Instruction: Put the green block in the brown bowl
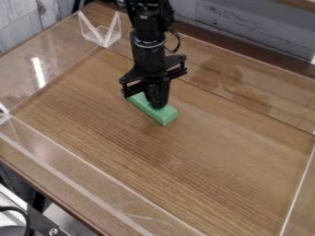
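Note:
The green block (pixel 159 112) is a light green bar lying on the wooden table (pixel 185 157), a little above the middle of the camera view. My black gripper (pixel 153 96) points straight down onto the block's middle, and its fingers are closed there. The block rests on the wood; its lower-right end sticks out past the fingers. The brown bowl is out of view.
A clear plastic wall (pixel 25 138) rims the table on all sides. A small clear stand (pixel 101 34) sits at the back left. Bare wood stretches in front of and to the right of the block.

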